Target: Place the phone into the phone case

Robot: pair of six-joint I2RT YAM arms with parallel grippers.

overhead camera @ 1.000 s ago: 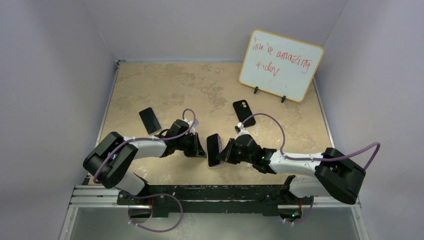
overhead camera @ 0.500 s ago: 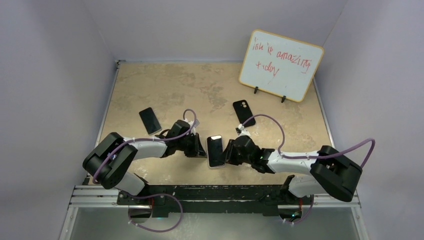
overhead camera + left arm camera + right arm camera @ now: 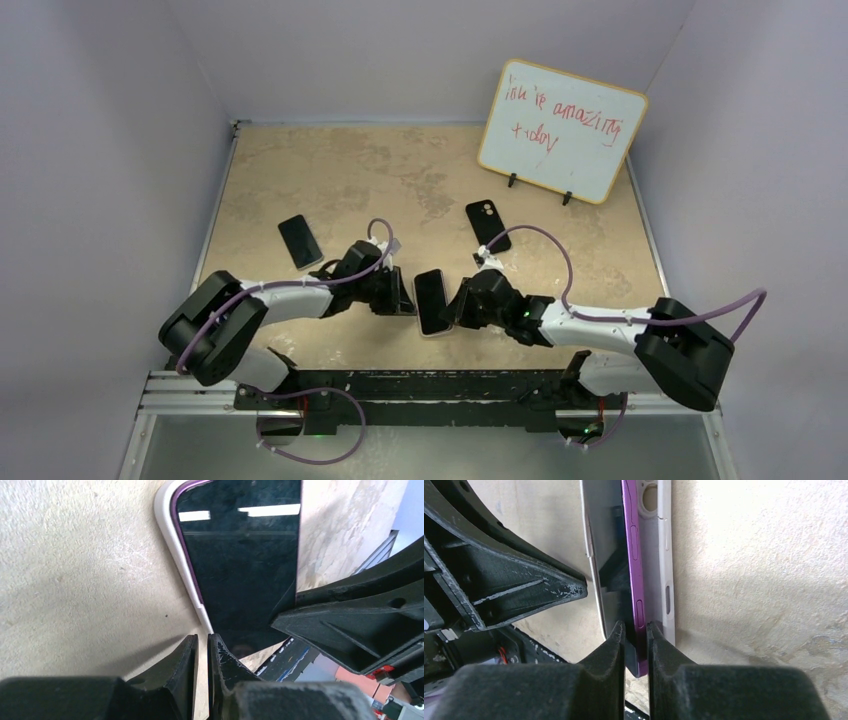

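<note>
Near the front edge of the table [image 3: 300,170], between the two arms, a purple phone [image 3: 632,550] is seen lying partly in a white phone case [image 3: 666,540], dark screen up. On the left gripper's [image 3: 203,640] side the phone's long edge is wrapped by the case rim. On the other side its purple edge stands clear of the case wall. That raised edge is pinched between the fingers of the right gripper [image 3: 636,630], which are clenched on it. The left gripper's fingers are drawn almost together, only a sliver between them, with their tips at the white rim. Whether the rim is actually grasped cannot be told. Farther back on the table, a black phone [image 3: 299,241], a black phone case [image 3: 488,225] and a whiteboard [image 3: 560,130] are seen.
</note>
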